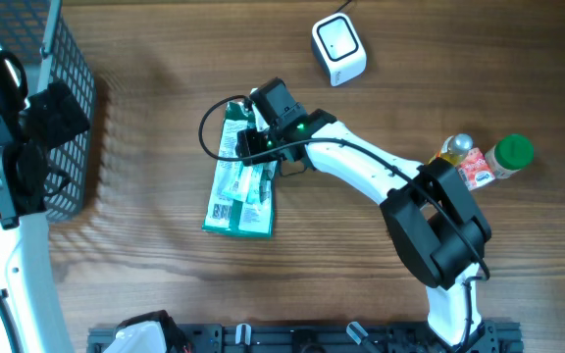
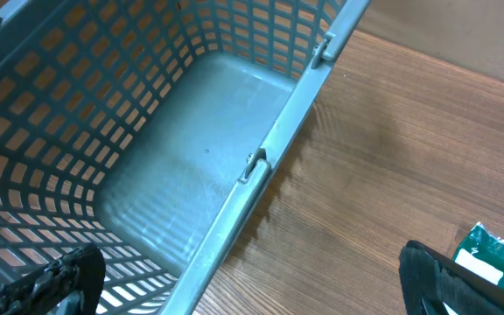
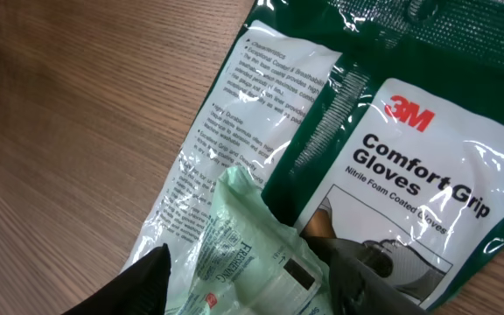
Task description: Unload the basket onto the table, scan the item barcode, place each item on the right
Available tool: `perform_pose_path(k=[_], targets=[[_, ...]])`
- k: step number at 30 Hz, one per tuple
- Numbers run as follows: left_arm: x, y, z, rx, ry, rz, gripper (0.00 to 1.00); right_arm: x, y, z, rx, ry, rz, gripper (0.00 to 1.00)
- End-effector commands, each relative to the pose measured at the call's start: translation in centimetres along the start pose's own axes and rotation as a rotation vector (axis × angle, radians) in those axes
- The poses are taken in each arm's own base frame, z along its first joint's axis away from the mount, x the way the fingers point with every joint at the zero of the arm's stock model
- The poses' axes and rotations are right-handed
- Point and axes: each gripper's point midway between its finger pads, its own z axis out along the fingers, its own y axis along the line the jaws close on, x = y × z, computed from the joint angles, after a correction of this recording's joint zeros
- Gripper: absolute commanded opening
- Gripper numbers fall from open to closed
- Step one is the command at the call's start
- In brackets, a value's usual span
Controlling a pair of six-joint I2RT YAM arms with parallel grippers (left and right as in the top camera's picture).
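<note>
Right pincer [image 3: 250,264] straddles pale packet [image 3: 234,219], perhaps gripping, atop glove pack [image 3: 409,175]

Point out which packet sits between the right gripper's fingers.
The pale green packet, lying atop the others; the 3M Comfort Grip Gloves pack extends off to one side.

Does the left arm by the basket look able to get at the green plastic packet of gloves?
Probably not cleanly. Bare wooden table lies between the grey mesh basket and the green glove packet, but the right gripper sits over that packet, so the left gripper would likely bump it.
</note>
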Motion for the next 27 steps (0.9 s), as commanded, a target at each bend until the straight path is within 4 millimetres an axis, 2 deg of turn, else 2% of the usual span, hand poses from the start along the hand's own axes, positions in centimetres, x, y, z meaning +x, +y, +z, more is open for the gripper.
perform_pose_path(k=[1, 4, 6, 9, 10, 12, 14, 19, 21, 24, 27], targets=[[-0.2, 0.1, -0.1, 0.0, -0.006, 0.007, 1.0, -1.3, -0.3, -1.1, -0.015, -0.026, 0.09, 0.57], [-0.2, 0.1, -0.1, 0.0, -0.006, 0.007, 1.0, -2.5, -0.2, -3.1, -0.025, -0.066, 0.107, 0.62], [-0.2, 0.1, -0.1, 0.0, -0.006, 0.007, 1.0, -2.1, -0.5, -3.0, -0.014, -0.049, 0.135, 0.62], [-0.2, 0.1, -0.1, 0.0, -0.006, 0.007, 1.0, 0.5, -1.6, -1.7, 0.028, 0.048, 0.244, 0.65], [-0.2, 0.1, -0.1, 0.0, -0.006, 0.007, 1.0, 1.2, -1.5, -1.5, 0.032, 0.072, 0.273, 0.73], [-0.2, 0.1, -0.1, 0.0, -0.006, 0.007, 1.0, 3.0, -1.7, -1.0, 0.066, 0.132, 0.344, 0.73], [-0.2, 0.1, -0.1, 0.0, -0.006, 0.007, 1.0, 3.6, -1.6, -0.8, 0.077, 0.146, 0.398, 0.72], [-0.2, 0.1, -0.1, 0.0, -0.006, 0.007, 1.0, 3.2, -1.3, -0.6, 0.065, 0.125, 0.439, 0.54], [-0.2, 0.1, -0.1, 0.0, -0.006, 0.007, 1.0, 3.5, -1.5, -0.2, 0.068, 0.12, 0.453, 0.51], [-0.2, 0.1, -0.1, 0.0, -0.006, 0.007, 1.0, 4.3, -1.9, 0.7, 0.074, 0.103, 0.509, 0.37], [-0.2, 0.1, -0.1, 0.0, -0.006, 0.007, 1.0, 4.7, -2.1, 1.4, 0.063, 0.082, 0.488, 0.18]])
